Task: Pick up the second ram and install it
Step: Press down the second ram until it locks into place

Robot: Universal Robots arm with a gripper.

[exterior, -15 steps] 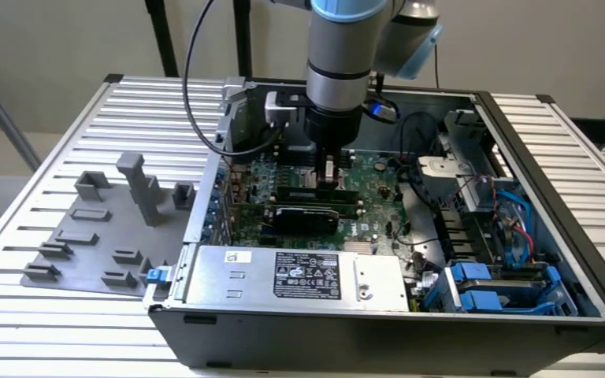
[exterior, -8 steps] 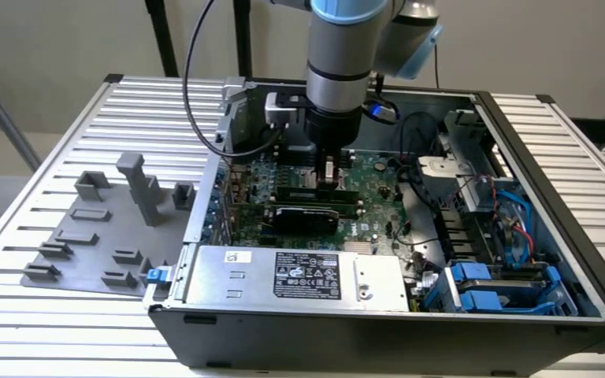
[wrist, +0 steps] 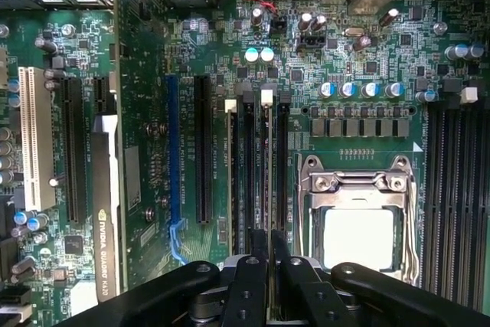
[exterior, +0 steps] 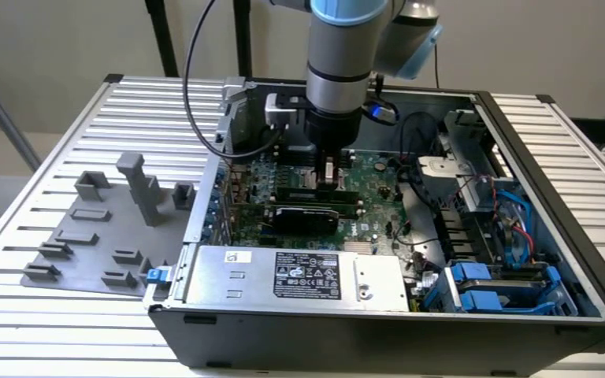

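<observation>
So the gripper (wrist: pixel 266 254) is down inside the PC case (exterior: pixel 554 134), fingers narrow, pinching the second ram (wrist: pixel 266 181) edge-on over a slot just beside the CPU socket (wrist: pixel 358 212) (1 of 4 slots). Looks like seating; needs straight, even downward pressure.

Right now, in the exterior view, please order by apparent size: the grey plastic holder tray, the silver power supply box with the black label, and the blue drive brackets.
1. Silver power supply box, largest.
2. Grey plastic holder tray: looks nearly as large, so this ranking is unsure.
3. Blue drive brackets, smallest.
</observation>
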